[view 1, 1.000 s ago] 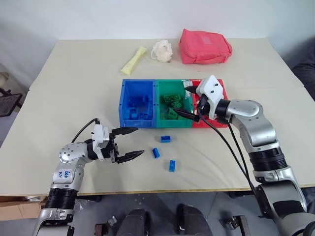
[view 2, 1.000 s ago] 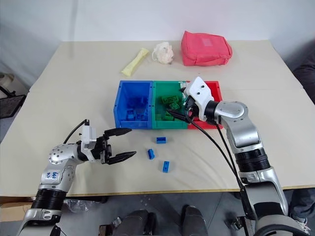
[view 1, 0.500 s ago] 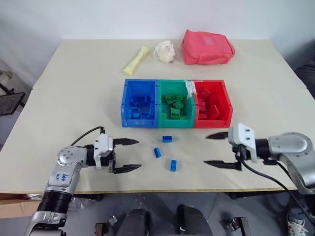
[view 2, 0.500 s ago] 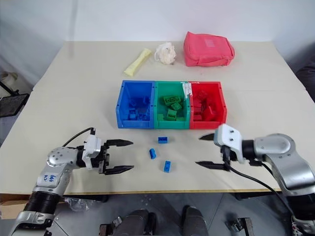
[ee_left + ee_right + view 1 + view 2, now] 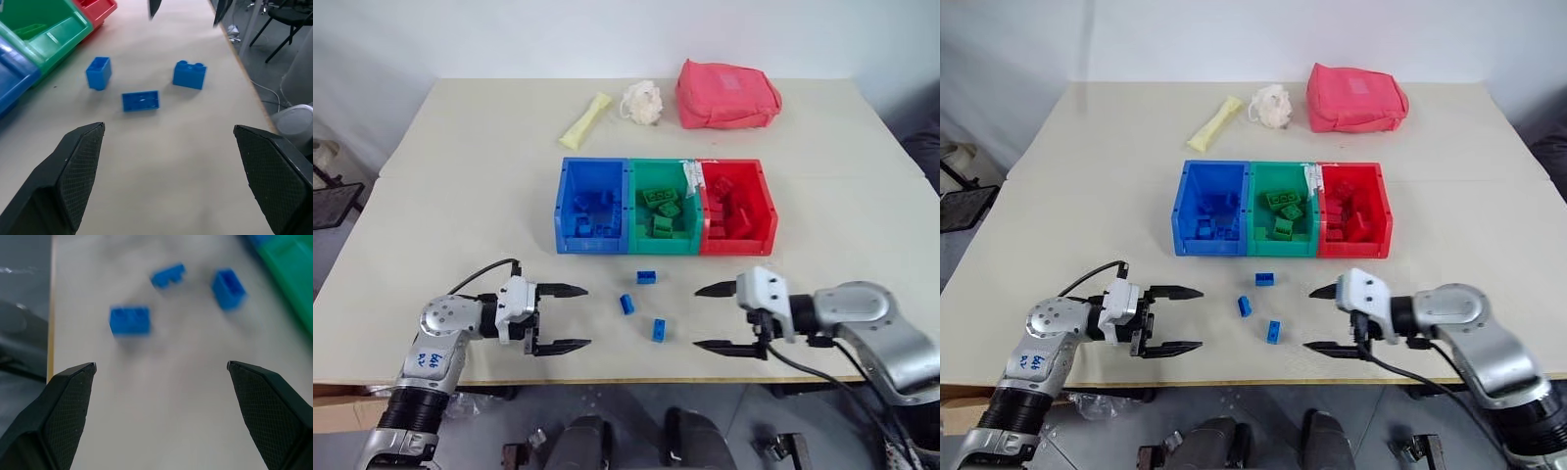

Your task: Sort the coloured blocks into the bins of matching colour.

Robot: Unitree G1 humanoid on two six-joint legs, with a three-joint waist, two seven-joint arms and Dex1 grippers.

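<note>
Three blue blocks lie loose on the table in front of the bins: one (image 5: 646,277) nearest the bins, one (image 5: 626,304) in the middle, one (image 5: 658,329) closest to the front edge. The joined blue bin (image 5: 590,244), green bin (image 5: 664,247) and red bin (image 5: 739,247) each hold blocks of their own colour. My left gripper (image 5: 587,316) is open and empty, left of the loose blocks and pointing at them. Facing it from their right is my right gripper (image 5: 696,317), also open and empty. The left wrist view shows the same blocks (image 5: 141,101).
A pink-red fabric pouch (image 5: 726,93), a white crumpled wad (image 5: 639,101) and a pale yellow tube (image 5: 582,119) lie at the back of the table. The table's front edge (image 5: 636,376) runs just below both grippers.
My right gripper has come away from the green and red bins, back and down to the table's front, right of the loose blocks. The left gripper sank slightly toward the front edge.
</note>
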